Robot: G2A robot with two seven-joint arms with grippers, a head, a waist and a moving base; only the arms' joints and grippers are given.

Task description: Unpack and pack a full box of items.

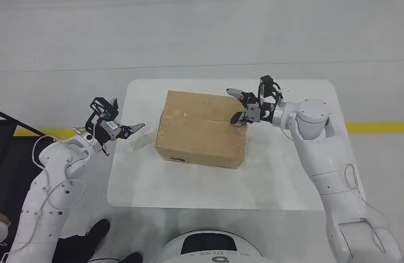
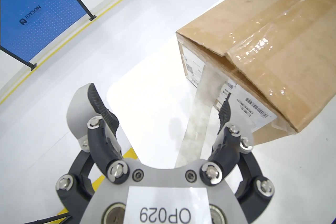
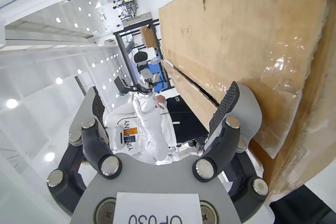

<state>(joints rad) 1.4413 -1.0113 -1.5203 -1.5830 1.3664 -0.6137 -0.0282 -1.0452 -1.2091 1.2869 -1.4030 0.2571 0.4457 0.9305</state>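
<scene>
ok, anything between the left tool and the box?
Only a loose strip of clear tape: it trails from the box, at its near end, into the gap of the open left tool. Nothing else visible between them.

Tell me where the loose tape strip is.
In the left wrist view, the tape strip hangs from the box's labelled end, running between the open left gripper's fingers.
</scene>
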